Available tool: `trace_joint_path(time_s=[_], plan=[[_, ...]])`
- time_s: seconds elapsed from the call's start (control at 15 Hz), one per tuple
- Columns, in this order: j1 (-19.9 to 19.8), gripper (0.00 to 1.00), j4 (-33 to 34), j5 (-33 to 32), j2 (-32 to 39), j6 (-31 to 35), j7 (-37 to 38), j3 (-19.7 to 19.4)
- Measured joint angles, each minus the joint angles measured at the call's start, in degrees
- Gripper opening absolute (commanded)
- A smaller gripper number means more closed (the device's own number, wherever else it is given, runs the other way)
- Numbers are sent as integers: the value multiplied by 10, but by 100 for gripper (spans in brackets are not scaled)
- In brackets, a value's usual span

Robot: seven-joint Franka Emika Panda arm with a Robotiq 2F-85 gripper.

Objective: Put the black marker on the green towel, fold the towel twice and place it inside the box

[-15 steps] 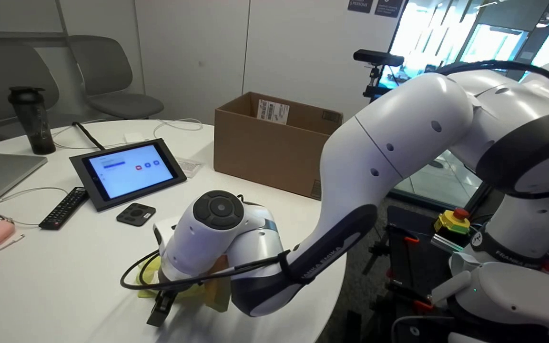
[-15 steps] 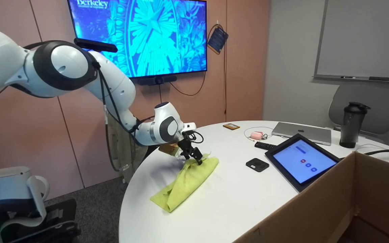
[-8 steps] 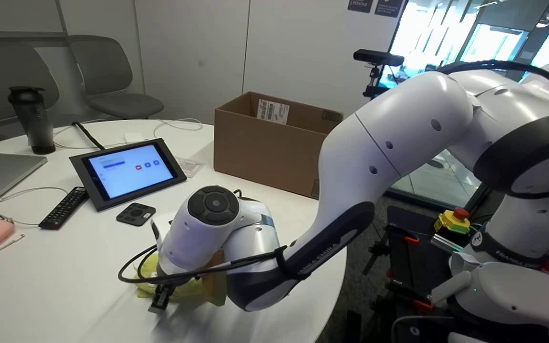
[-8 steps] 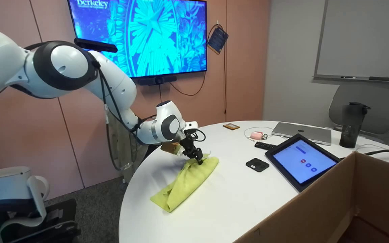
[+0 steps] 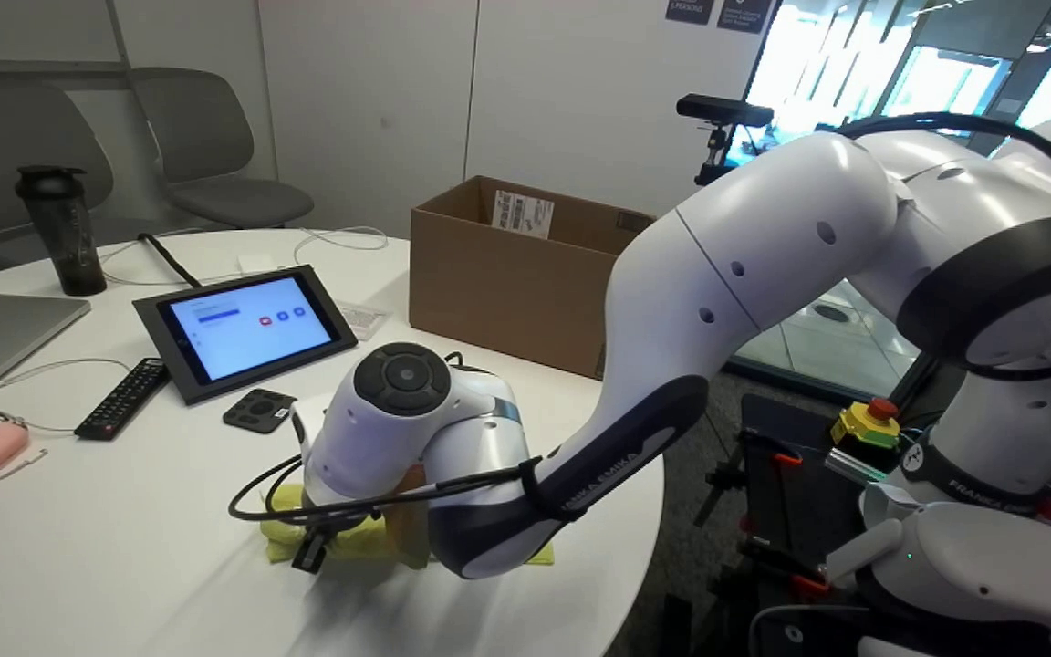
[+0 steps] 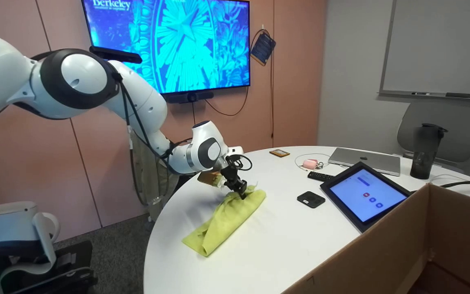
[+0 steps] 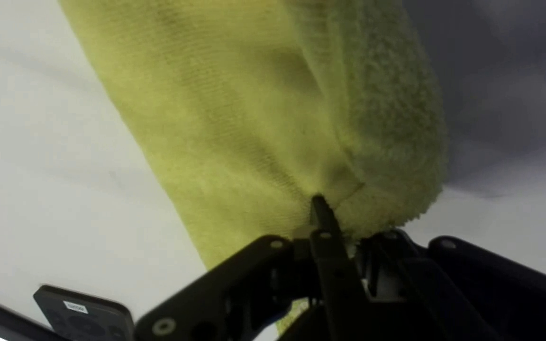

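In an exterior view: the box (image 5: pixel 507 292) stands on the worktop (image 5: pixel 151 511) with its mouth upward, which permits loading from above. It is well apart from my jaws. My wrist (image 5: pixel 366 443) masks most of the area beneath; jaw width cannot be read here.

In an exterior view: the green towel (image 6: pixel 229 220) lies on the worktop as a long, folded strip. My jaws point down near the end away from this camera, a position I judge suited to making or straightening a fold. The black marker shows in no view; it is presumably enclosed by the layers, but I cannot confirm this.

In the wrist view: my fingers (image 7: pixel 324 218) stand close together, with only a narrow gap, and a gathered part of the towel sits between them. Creases converge there, so I judge the cloth pinched, not merely touched.
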Motion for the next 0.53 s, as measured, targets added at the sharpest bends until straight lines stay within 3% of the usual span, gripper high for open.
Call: trace_joint_path(time_s=[0.53], plan=[[-4,13,-33,0,-54,-2,12,-40]])
